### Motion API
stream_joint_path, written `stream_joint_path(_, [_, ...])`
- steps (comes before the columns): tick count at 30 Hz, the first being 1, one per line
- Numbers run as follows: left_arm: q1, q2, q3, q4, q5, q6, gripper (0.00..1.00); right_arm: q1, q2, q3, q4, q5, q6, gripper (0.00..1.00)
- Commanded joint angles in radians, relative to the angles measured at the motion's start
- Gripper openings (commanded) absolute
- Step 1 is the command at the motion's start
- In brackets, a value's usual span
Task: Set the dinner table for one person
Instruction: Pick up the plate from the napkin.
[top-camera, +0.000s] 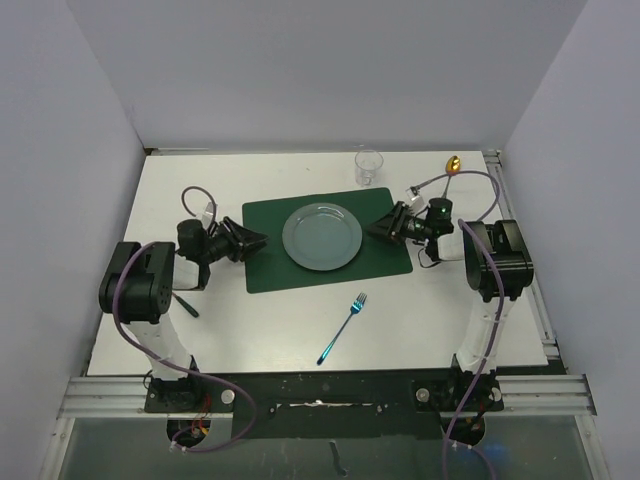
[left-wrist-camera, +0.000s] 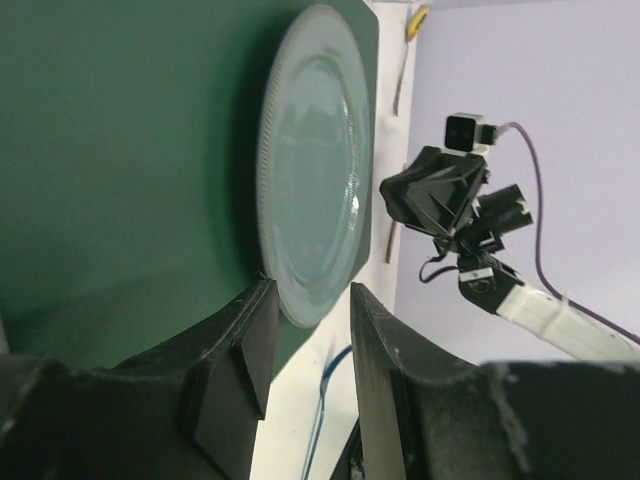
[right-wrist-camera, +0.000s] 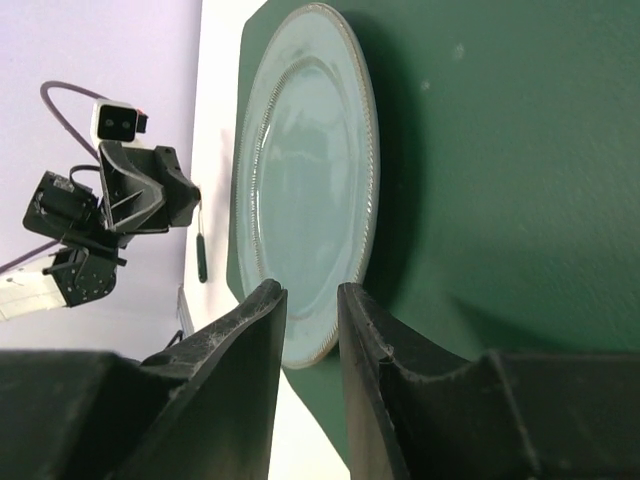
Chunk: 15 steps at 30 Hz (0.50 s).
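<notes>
- Top view: white bench (top-camera: 250, 330) with metal rails along its edges and pale walls on three sides.
- A dark green placemat (top-camera: 390, 255) lies mid-bench with a grey-blue plate (top-camera: 322, 236) centred on it, its whole glazed face showing.
- A clear cup (top-camera: 369, 165) stands upright just beyond the mat's far edge; I cannot make out any contents.
- A gold spoon (top-camera: 453, 164) lies at the far right. A blue fork (top-camera: 343, 328) lies on the bare bench nearer than the mat. A dark knife (top-camera: 185, 303) lies by the left arm.
- The left tool (top-camera: 262, 240) is over the mat's left edge and the right tool (top-camera: 372, 228) is over its right edge. Both are clear of the plate.
- Left wrist: the left tool (left-wrist-camera: 312, 295) has its fingers parted with nothing between them. The plate (left-wrist-camera: 310, 160) and mat (left-wrist-camera: 120, 150) lie ahead, and the other arm faces it.
- Right wrist: the right tool (right-wrist-camera: 312, 290) shows a narrower gap, also gripping nothing. The plate (right-wrist-camera: 300, 180) lies ahead on the mat (right-wrist-camera: 500, 150), with the knife (right-wrist-camera: 201, 262) beyond on the bench (right-wrist-camera: 215, 120).
</notes>
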<state>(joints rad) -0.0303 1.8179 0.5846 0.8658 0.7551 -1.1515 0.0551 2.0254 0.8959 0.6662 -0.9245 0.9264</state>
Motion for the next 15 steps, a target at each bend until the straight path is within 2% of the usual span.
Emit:
stream_joint_path(1, [-0.011,0.067,0.089,-0.040,-0.030,0.068,0.33,0.043,0.013,0.085,-0.097,0.024,-0.092,0.29])
stream_joint_path(9, [-0.089,0.247,0.212,0.023,-0.026,0.023,0.31,0.052,0.041,0.099,-0.113,0.028,-0.099,0.29])
stream_joint_path(15, [-0.145,0.321,0.280,0.036,-0.042,0.003,0.31,0.053,0.053,0.113,-0.145,0.029,-0.121,0.29])
